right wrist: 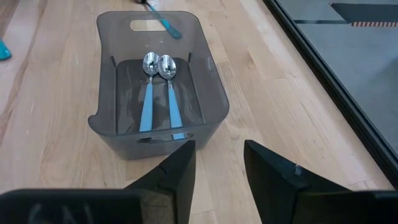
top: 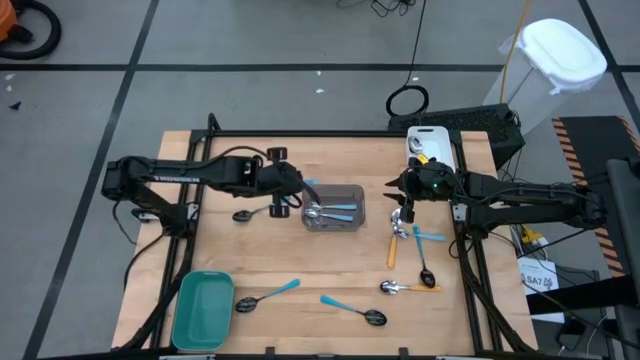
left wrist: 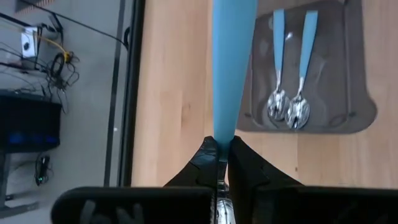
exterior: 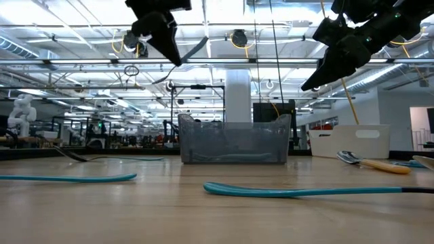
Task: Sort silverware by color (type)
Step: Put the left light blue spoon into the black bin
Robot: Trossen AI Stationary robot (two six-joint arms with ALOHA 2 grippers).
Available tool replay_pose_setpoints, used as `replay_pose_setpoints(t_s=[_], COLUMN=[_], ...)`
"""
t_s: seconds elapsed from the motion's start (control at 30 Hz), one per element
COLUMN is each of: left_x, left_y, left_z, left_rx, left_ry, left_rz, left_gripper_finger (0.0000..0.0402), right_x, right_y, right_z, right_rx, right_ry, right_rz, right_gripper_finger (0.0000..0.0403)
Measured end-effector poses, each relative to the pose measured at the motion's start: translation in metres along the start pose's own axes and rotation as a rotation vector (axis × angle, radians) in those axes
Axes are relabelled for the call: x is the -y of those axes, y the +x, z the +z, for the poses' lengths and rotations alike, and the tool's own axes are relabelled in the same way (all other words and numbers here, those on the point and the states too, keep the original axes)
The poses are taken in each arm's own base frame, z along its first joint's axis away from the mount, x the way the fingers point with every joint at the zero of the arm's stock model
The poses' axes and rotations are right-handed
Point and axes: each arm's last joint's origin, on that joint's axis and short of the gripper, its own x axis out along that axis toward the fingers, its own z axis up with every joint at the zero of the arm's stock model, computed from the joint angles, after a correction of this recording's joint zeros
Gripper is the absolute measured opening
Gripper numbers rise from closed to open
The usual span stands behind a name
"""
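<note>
I am carrying a blue-handled spoon (left wrist: pixel 234 68), pinched in my left hand (left wrist: pixel 222 163), toward the grey bin (top: pixel 350 221) (two there already); next, releasing above it.

Light-blue handle (left wrist: pixel 233 68) pinched in the black left claw (left wrist: pixel 222 163), two silver-bowled, blue-handled spoons (right wrist: pixel 155 87) in the smoky grey bin (right wrist: pixel 208 93), teal tray (top: pixel 202 310) at the pale wood desk's (top: pixel 300 255) corner.

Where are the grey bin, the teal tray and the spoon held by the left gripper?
grey bin (right wrist: pixel 214 109): right wrist view, on its side wall.
teal tray (top: pixel 203 310): high view, on its bare floor.
spoon held by the left gripper (left wrist: pixel 233 62): left wrist view, on its light-blue handle.
</note>
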Motion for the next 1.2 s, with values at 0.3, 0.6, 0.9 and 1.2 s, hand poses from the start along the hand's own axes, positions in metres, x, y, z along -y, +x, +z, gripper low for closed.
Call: replay_pose_setpoints(t_s=[0.3,0.6,0.9,1.2], left_x=[0.003,0.015,0.029,0.041], left_y=[-0.009,0.013,0.046,0.074], left_z=[0.015,0.031,0.041,0.05], left_rx=[0.056,0.077,0.085,0.13], left_ry=[-0.005,0.006,0.025,0.029], left_rz=[-0.003,-0.012,-0.042,-0.088], left_gripper_finger=[0.0011,0.0013,0.0017,0.0018], right_x=[0.0,0.0,0.0,0.0], right_y=[0.0,0.0,0.0,0.0], right_z=[0.0,0.0,0.0,0.0], right_rx=[0.0,0.0,-0.002,-0.002], right_ry=[0.001,0.001,0.004,0.015], right_rz=[0.0,0.0,0.0,0.0], right_gripper_finger=[0.0132,0.0132,0.0132,0.0132])
